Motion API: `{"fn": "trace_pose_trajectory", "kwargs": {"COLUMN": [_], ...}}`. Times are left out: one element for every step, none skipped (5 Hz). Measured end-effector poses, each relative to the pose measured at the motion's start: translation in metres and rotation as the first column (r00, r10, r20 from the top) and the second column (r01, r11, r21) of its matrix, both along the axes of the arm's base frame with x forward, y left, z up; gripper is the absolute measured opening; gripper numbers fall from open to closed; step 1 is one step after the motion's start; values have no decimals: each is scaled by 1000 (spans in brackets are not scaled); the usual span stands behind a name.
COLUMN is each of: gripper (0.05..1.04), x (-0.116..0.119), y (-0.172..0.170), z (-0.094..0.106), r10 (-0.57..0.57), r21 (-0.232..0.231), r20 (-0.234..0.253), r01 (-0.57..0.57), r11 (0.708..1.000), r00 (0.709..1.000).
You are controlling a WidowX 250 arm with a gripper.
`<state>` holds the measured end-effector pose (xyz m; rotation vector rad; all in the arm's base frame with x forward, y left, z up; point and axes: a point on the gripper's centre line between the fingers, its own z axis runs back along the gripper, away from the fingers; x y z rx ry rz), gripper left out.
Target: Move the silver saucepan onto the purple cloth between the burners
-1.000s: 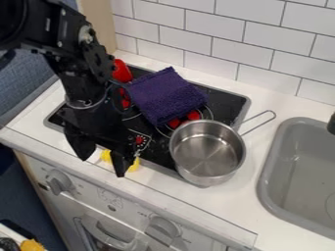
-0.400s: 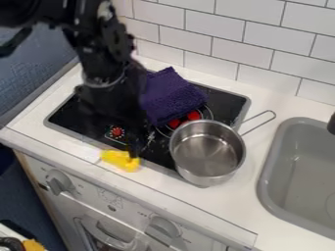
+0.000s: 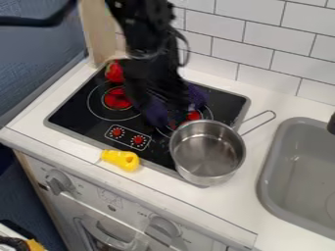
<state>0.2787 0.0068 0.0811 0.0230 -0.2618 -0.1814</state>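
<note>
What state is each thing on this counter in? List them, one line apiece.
Silver saucepan: upright, uncovered, empty, beside the purple cloth, not on it.
Purple cloth: on the cooktop, partly hidden behind the gripper.
Gripper: over the purple cloth, away from the pan's handle.
Yellow-handled tool: lying down along the cooktop's front edge.
Red object: at the cooktop's back left, partly hidden.

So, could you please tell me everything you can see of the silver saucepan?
The saucepan is round, deep and lidless, of shiny silver metal by its look, with nothing visible inside. Its handle, a long loop of wire, points toward the tiled wall. It stands upright across the edge of the black stove top, partly over the white counter, beside the grey sink.
</note>
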Motion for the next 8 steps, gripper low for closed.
{"fn": "trace_pose_trajectory", "kwargs": {"gripper": [1000, 1000, 1000, 972, 705, 404, 191, 85], "x": [12, 14, 13, 13, 20, 20, 18, 15], "y": [-17, -16, -16, -16, -19, -20, -25, -25], "z": [-14, -33, -56, -72, -73, -72, -72, -65], "r10": [34, 45, 38, 31, 25, 21, -21, 10], "r21": [3, 26, 30, 9, -12, -22, -61, -78], "r20": [-42, -96, -155, -187, -161, -146, -159, -182], "r01": [-34, -43, -33, -30, -27, -24, 11, -25], "r11": [999, 999, 999, 1000, 1000, 999, 998, 997], "r00": [999, 994, 987, 982, 987, 989, 987, 983]}}
